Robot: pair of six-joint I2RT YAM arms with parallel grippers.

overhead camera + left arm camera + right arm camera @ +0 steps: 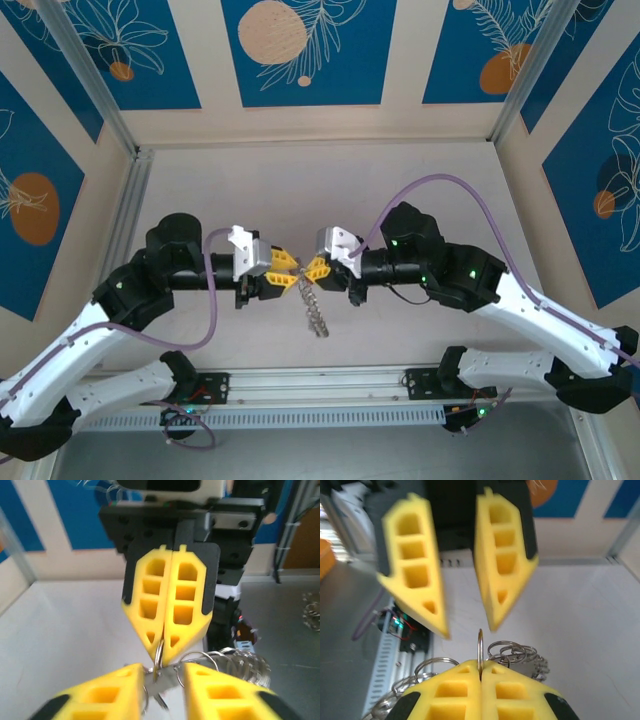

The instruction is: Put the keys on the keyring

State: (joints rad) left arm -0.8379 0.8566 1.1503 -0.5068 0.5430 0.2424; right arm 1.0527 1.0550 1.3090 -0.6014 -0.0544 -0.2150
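Though the top view shows keyring (313,305) dangling, wrist views reveal right gripper (480,669) clamping it, left gripper (163,670) parted.

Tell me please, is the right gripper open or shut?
Shut. In the right wrist view the right gripper has its yellow fingers pressed together, pinching the keyring between them.

My right gripper (480,672) runs off the bottom edge of its own wrist view, and the lower arc of the keyring (480,645) is buried between its fingers (455,695); my left gripper (467,629) opposite is smeared with blur; from above, the keyring's dangling bunch is too small for me to tell what hangs on it.
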